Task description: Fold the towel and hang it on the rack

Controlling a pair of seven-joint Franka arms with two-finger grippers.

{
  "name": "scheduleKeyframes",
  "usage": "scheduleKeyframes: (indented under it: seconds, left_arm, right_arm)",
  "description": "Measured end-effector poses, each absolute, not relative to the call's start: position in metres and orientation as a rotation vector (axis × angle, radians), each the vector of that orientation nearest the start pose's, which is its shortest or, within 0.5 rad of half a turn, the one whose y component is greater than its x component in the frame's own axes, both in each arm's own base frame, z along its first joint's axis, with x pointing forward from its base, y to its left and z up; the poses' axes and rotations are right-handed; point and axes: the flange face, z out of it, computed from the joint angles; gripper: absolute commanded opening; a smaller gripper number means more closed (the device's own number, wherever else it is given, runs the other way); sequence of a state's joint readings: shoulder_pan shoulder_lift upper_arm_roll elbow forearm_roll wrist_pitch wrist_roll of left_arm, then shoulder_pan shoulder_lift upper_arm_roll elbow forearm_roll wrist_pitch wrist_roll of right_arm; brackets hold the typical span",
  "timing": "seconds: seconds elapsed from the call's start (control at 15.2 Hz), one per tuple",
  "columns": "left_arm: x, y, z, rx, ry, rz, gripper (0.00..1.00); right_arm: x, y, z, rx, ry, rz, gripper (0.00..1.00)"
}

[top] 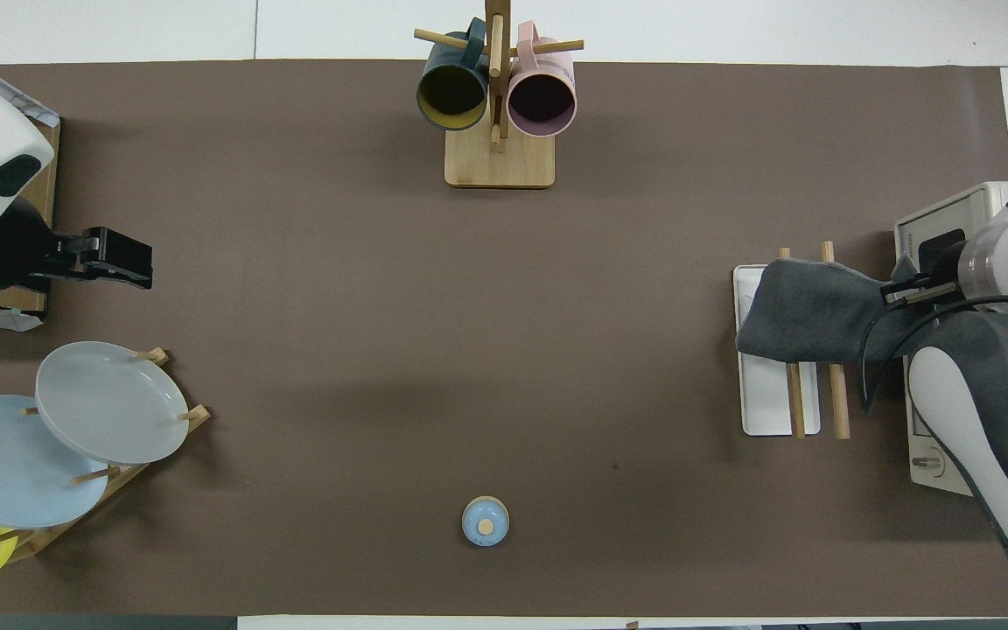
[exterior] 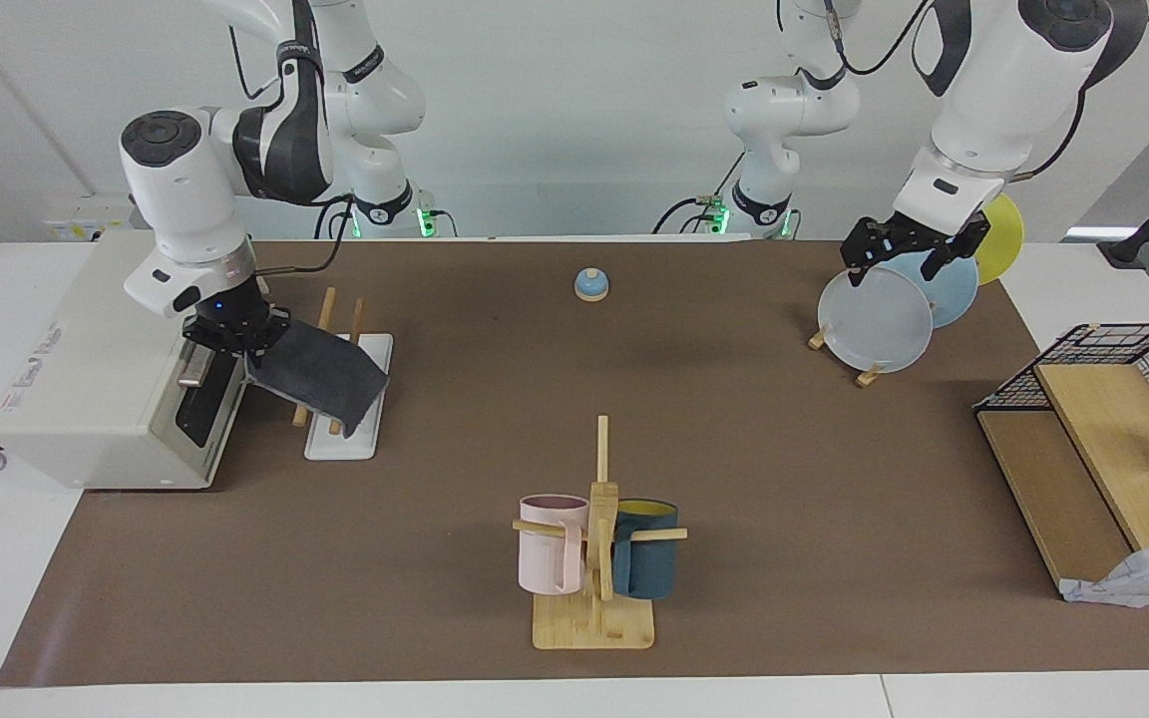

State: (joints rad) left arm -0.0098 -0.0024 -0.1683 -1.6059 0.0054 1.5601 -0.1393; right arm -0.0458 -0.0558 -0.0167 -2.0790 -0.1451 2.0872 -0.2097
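Observation:
The towel (exterior: 320,371), dark grey face showing, lies draped over the two wooden rods (exterior: 327,302) of the rack, whose white base (exterior: 375,351) stands at the right arm's end of the table. My right gripper (exterior: 235,334) is shut on the towel's edge beside the rods, holding that edge slightly raised; it also shows in the overhead view (top: 905,291) with the towel (top: 806,313) and rack base (top: 766,402). My left gripper (exterior: 906,261) is open and empty, raised beside the plates, and shows in the overhead view (top: 123,256).
A white box appliance (exterior: 86,379) stands right beside the rack. A plate stand with grey, blue and yellow plates (exterior: 876,321) stands beside the left gripper. A mug tree (exterior: 599,538), a small blue bell (exterior: 590,285) and a wire-and-wood shelf (exterior: 1093,439) are also on the table.

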Motion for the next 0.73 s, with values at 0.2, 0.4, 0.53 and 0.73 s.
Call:
scheduleKeyframes:
  seconds: [0.2, 0.4, 0.53, 0.73]
  left_arm:
    - [0.545, -0.095, 0.609, -3.147, 0.05, 0.052, 1.0]
    - [0.545, -0.093, 0.609, -3.153, 0.043, 0.054, 1.0]
    - [0.546, -0.092, 0.606, -3.154, 0.04, 0.06, 1.0]
    - [0.548, -0.091, 0.602, -3.154, 0.038, 0.073, 1.0]
  right_arm:
    - [0.538, -0.044, 0.458, -3.257, -0.342, -0.057, 0.5]
    - [0.537, -0.051, 0.457, -3.259, -0.318, -0.046, 1.0]
    - [0.536, -0.053, 0.459, -3.259, -0.312, -0.032, 1.0]
    - [0.54, -0.055, 0.486, -3.264, -0.295, -0.006, 1.0]
